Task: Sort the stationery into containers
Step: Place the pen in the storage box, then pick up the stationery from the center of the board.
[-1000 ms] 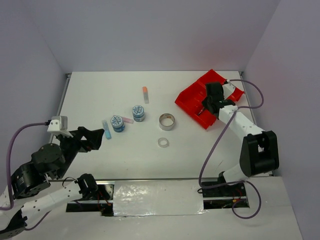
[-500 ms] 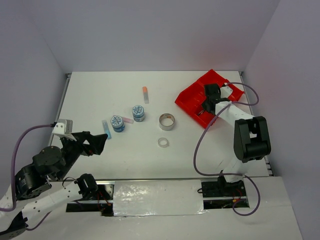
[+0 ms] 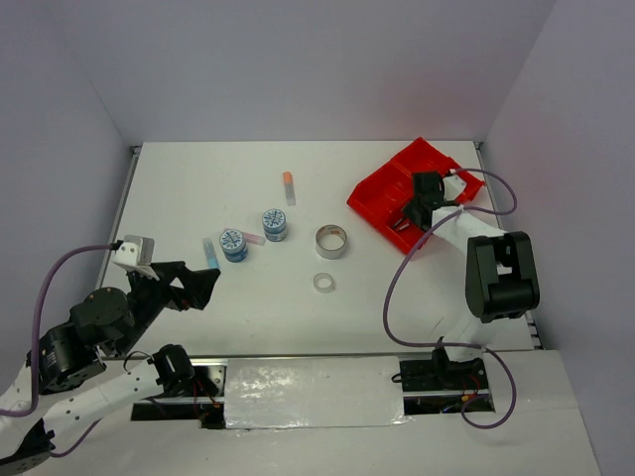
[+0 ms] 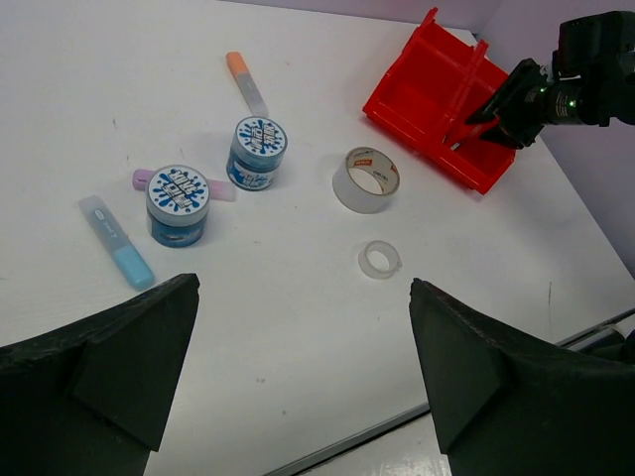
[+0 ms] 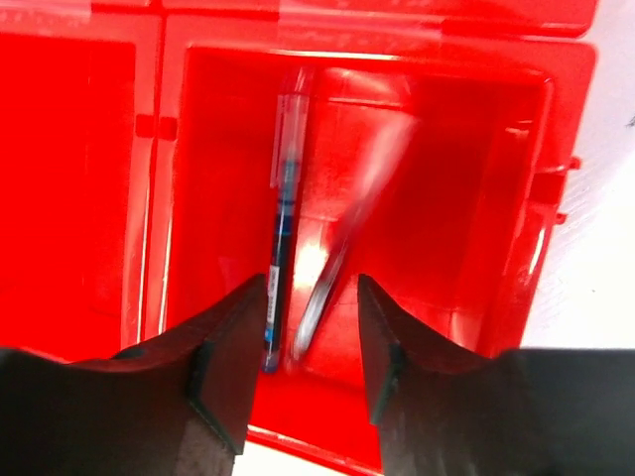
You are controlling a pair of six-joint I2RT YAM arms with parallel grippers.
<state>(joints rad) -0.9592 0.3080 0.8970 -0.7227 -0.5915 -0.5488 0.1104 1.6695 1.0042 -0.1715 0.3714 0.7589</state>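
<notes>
**Item: pen [image 5: 347,223], clear-bodied, blurred.** It is seen lying slantwise in a compartment of the red tray [image 5: 476,198]. Its lower end is placed in the gap between the fingers [image 5: 223,372] of the right gripper [image 5: 310,297] and is gripped by neither. The fingers are held apart, far wider than the pen.

**Item: blue pen [image 5: 281,228].** It is laid lengthwise in the same compartment, just beside the blurred one, on its left in the wrist view.

**Item: right gripper, top view [image 3: 423,198].** It is poised over the near-right part of the tray [image 3: 382,193]. Compared with a second ago, the forearm is drawn in and the elbow is raised (the gripper itself is barely displaced).

**Item: left gripper [image 4: 303,288].** It is held spread wide with nothing in it, above bare table [image 4: 298,377]. It is shifted slightly toward the table's middle since a second ago.

**Items on the table, unmoved:**
- two tubs [image 4: 179,203] [image 4: 256,151]
- silvery tape roll [image 4: 365,178]
- clear tape ring [image 4: 379,260]
- blue tube [image 4: 117,254]
- pink tube [image 4: 144,178], partly hidden behind a tub
- orange-capped tube [image 4: 245,83]
</notes>
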